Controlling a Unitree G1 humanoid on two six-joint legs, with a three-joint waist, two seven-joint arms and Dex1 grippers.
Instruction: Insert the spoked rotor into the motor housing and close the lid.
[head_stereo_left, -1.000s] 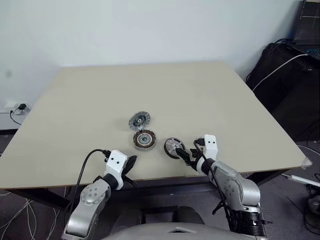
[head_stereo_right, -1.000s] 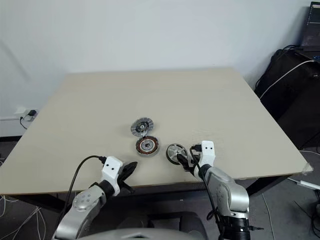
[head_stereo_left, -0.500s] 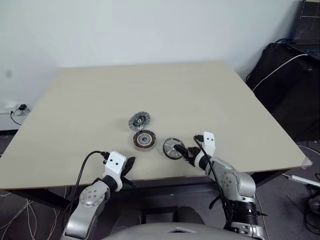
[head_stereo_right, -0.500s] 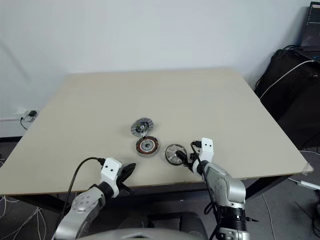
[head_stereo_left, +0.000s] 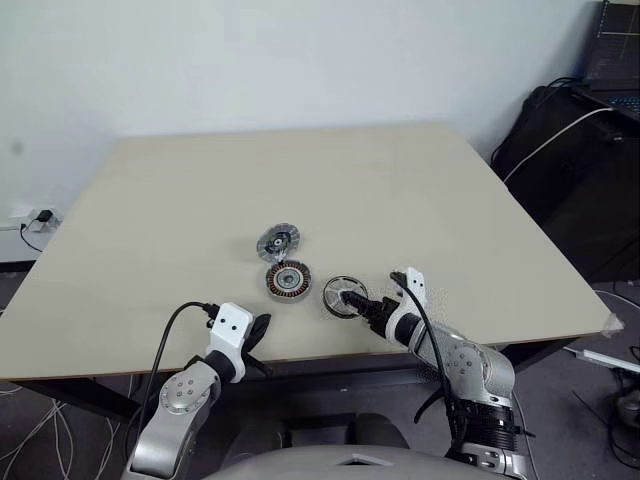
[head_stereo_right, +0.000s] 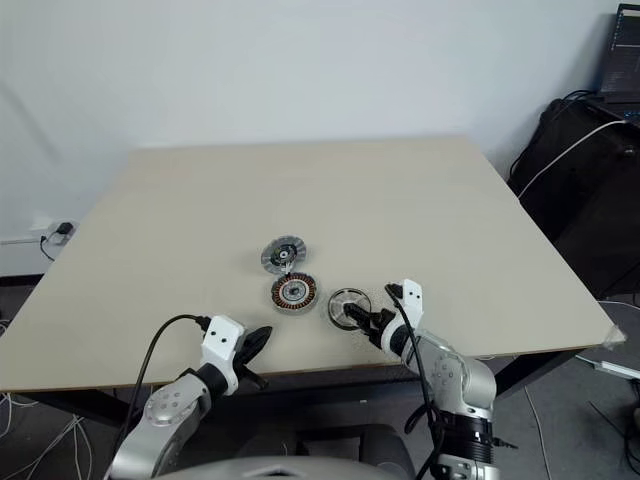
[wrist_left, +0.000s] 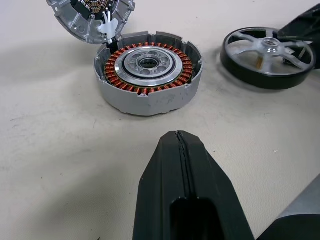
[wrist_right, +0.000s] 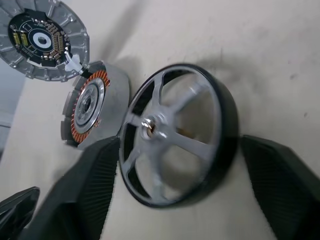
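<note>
Black ribbed fingers (wrist_right: 85, 195) of my right gripper (head_stereo_left: 362, 305) stand spread on either side of the spoked rotor (wrist_right: 177, 135), one by each flank of its dark rim, not yet pinching it. That rotor sits near the desk's (head_stereo_left: 420, 190) front edge, just beside the motor housing (head_stereo_left: 288, 280), with the lid (head_stereo_left: 278, 241) just behind the housing; I judge it rigid, fairly heavy and smooth, best taken across the rim, not the thin spokes. My left gripper (wrist_left: 182, 165) hangs pressed together over the front edge, holding nothing.
</note>
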